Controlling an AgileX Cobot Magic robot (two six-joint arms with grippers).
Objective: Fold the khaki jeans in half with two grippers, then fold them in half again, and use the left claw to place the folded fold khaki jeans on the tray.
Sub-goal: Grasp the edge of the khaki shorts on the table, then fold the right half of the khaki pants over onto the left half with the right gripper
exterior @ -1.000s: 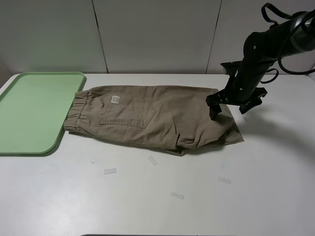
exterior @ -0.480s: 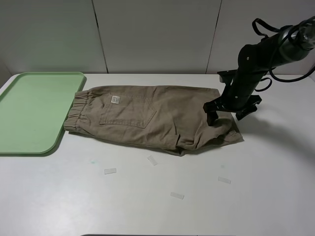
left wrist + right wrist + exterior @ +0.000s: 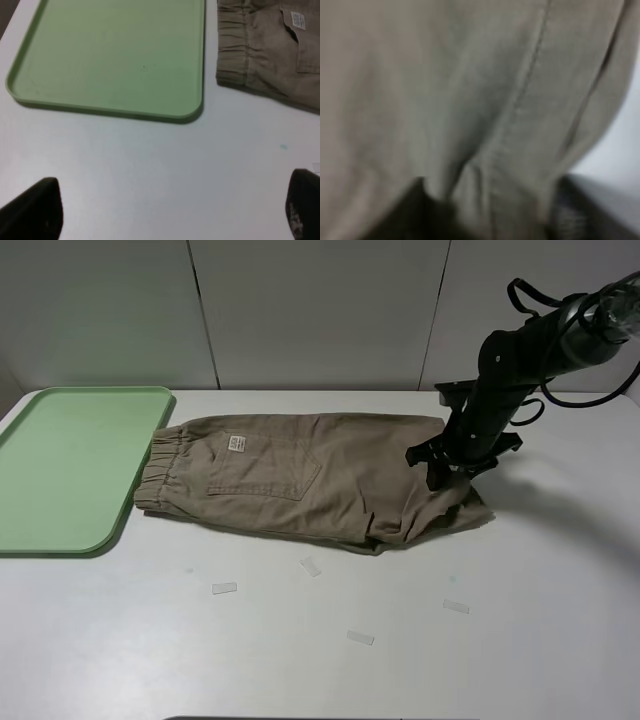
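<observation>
Evidently the second fold was in hand. The khaki jeans lay flat on the desk, waistband just beside the tray, leg hems to the right. The right gripper stood pressed onto the hem end with cloth bunched inside it; whether it had closed firmly I could not tell. The left gripper hung wide apart and empty over bare desk near the tray. Advised: catch both layers, lift clear, carry leftward evenly. Desk white and smooth, small pale slips scattered on the near side; grey panelled wall behind.
</observation>
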